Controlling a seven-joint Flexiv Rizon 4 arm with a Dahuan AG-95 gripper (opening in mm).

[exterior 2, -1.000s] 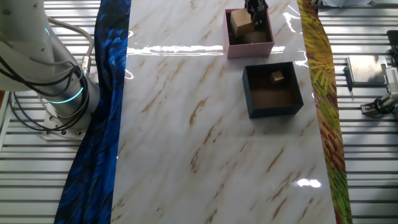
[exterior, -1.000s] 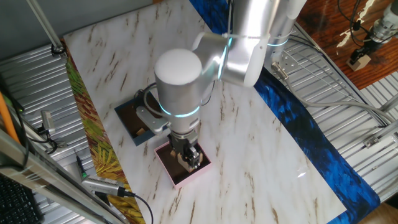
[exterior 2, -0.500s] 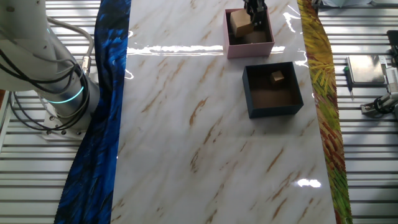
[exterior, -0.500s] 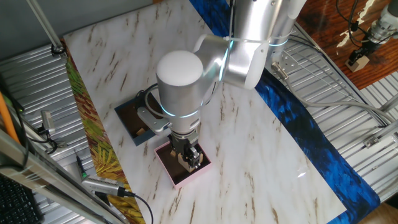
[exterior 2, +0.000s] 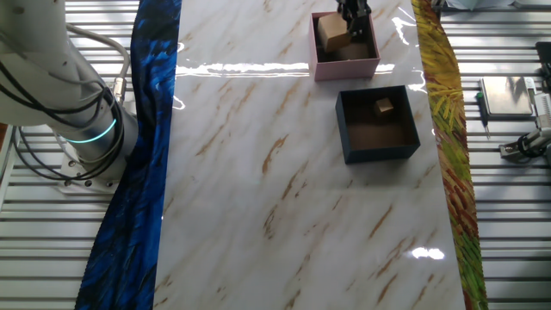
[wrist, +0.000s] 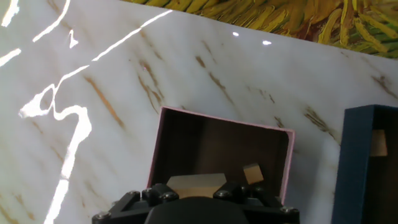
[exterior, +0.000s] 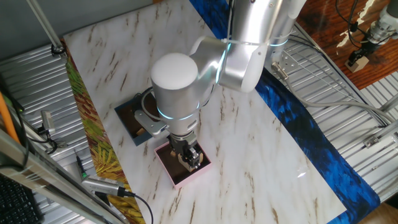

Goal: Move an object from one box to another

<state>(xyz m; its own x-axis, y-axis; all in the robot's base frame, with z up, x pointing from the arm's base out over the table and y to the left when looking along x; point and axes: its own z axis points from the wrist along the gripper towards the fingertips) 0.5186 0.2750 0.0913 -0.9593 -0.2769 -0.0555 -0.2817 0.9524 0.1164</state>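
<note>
The pale pink box [exterior 2: 315, 53] [exterior: 165, 168] [wrist: 160, 140] holds a larger wooden block [exterior 2: 332, 33] [wrist: 194, 184] and a small wooden cube [wrist: 252, 173]. My gripper [exterior 2: 353, 19] [exterior: 190, 159] reaches down into this box, right at the larger block. In the hand view that block fills the gap between the finger mounts, and the fingertips are hidden, so I cannot tell whether they grip it. The dark navy-blue box [exterior 2: 379, 153] [exterior: 124, 114] [wrist: 346, 168] stands beside the pink one and holds one small wooden cube [exterior 2: 384, 106] [wrist: 377, 143].
A yellow patterned cloth strip [exterior 2: 448, 146] runs along the table edge near both boxes. A blue cloth strip [exterior 2: 146, 155] runs along the opposite edge by the robot base [exterior 2: 77, 129]. The arm hides part of the navy box in one fixed view.
The arm's upper joints have shifted slightly to the left. The gripper and the block stay in the same place in the pink box.
</note>
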